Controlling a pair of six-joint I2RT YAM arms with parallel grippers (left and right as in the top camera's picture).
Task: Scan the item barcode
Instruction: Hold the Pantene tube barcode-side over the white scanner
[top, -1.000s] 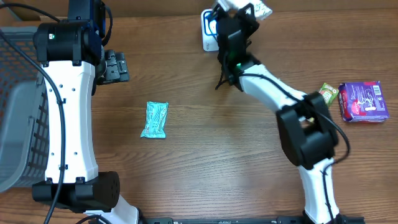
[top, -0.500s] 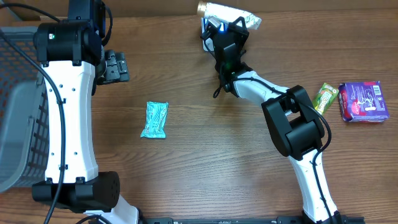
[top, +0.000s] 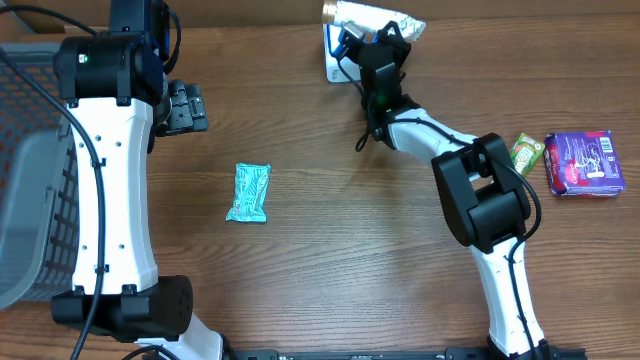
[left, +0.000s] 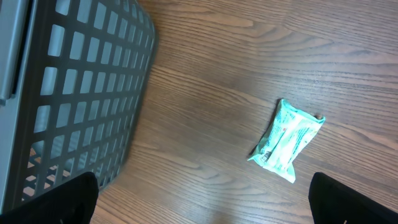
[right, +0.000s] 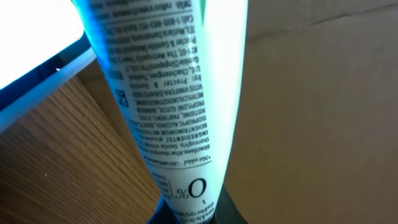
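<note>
The item is a white tube with a gold cap and small black print, lying crosswise at the table's back edge just above the white and blue scanner. My right gripper is shut on the tube's flat end. In the right wrist view the tube runs up out of my right gripper, and the scanner's bright face glows at the upper left. My left gripper hangs open and empty at the back left; in its own view, the left gripper shows only dark fingertips at the bottom corners.
A mint green packet lies left of centre, also seen as the packet in the left wrist view. A grey mesh basket stands at the left edge. A small green packet and a purple box lie at the right.
The right arm has turned and carried the tube left, so that it now lies over the scanner with its gold cap to the left. The left arm has not moved.
</note>
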